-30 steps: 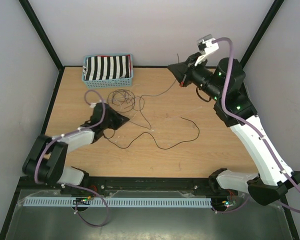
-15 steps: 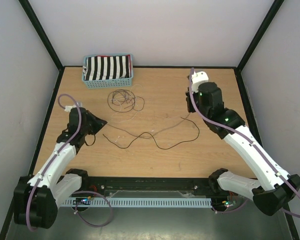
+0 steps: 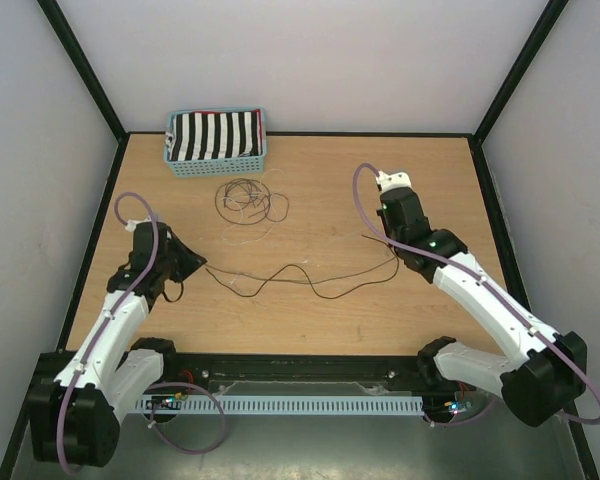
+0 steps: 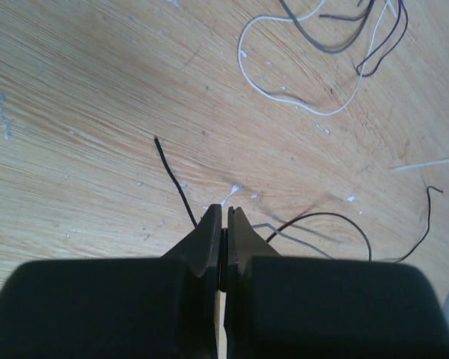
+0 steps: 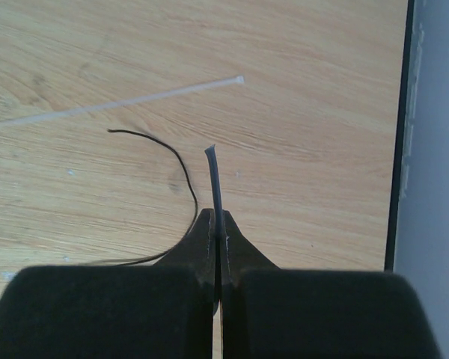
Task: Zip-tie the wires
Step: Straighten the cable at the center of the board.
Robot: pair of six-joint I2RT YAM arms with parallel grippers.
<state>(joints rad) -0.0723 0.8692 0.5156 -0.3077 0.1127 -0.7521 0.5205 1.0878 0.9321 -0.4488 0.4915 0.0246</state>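
The left gripper (image 4: pixel 223 213) is clenched on a grey strand (image 4: pixel 176 183) and the right gripper (image 5: pixel 217 217) on the same strand (image 5: pixel 213 179), so it lies stretched crosswise between them, with the loose coil (image 3: pixel 245 200) beyond, nearer the left gripper.

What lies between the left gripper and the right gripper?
A thin grey strand stretches from the left gripper to the right gripper; the top view shows this.
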